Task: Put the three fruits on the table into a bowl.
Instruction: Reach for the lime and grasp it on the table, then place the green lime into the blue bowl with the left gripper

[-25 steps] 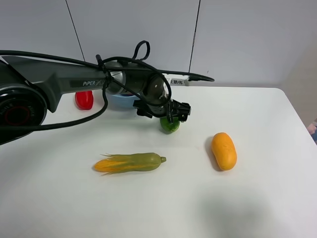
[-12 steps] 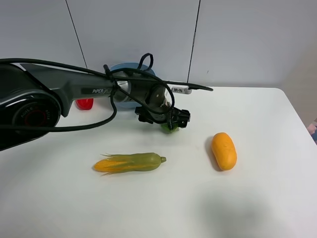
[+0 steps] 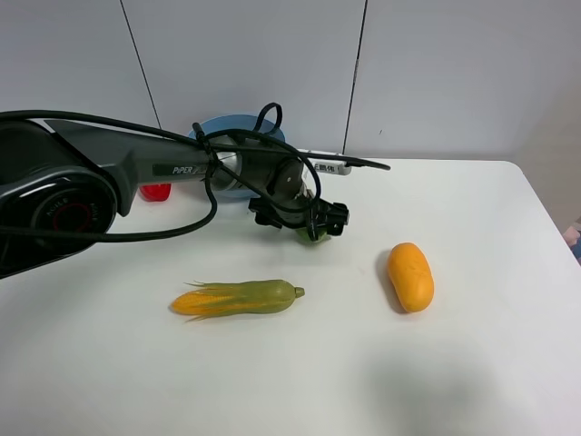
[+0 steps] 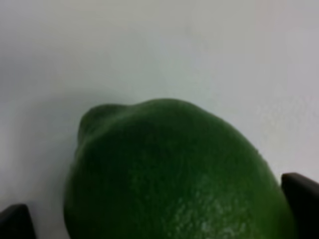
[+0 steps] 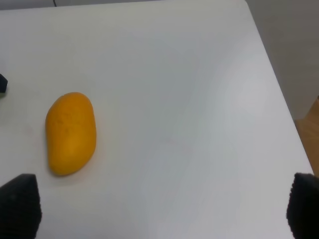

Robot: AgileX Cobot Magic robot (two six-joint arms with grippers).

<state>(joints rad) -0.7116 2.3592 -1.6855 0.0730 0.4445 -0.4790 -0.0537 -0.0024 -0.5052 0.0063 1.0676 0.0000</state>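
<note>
The green lime [image 4: 174, 174] lies on the white table [image 3: 472, 363], seen close up in the left wrist view. In the high view only a green edge of the lime [image 3: 307, 236] shows under my left gripper [image 3: 313, 222]. My left gripper [image 4: 159, 219] is open, one fingertip on each side of the lime. The orange mango [image 3: 409, 276] lies to the right and also shows in the right wrist view [image 5: 70, 132]. My right gripper [image 5: 159, 209] is open and empty above the table. The light-blue bowl [image 3: 227, 121] stands behind the left arm. The pomegranate is not in view.
A corn cob with green husk [image 3: 238, 297] lies in front of the left arm. A small red bell pepper [image 3: 155, 191] sits at the back left, partly behind the arm. The table's right edge [image 5: 279, 89] is well away from the mango.
My left gripper has come down over the lime, which now is mostly hidden under it in the high view. The arm has dropped, so the bowl shows behind it. The mango and corn have not moved.
</note>
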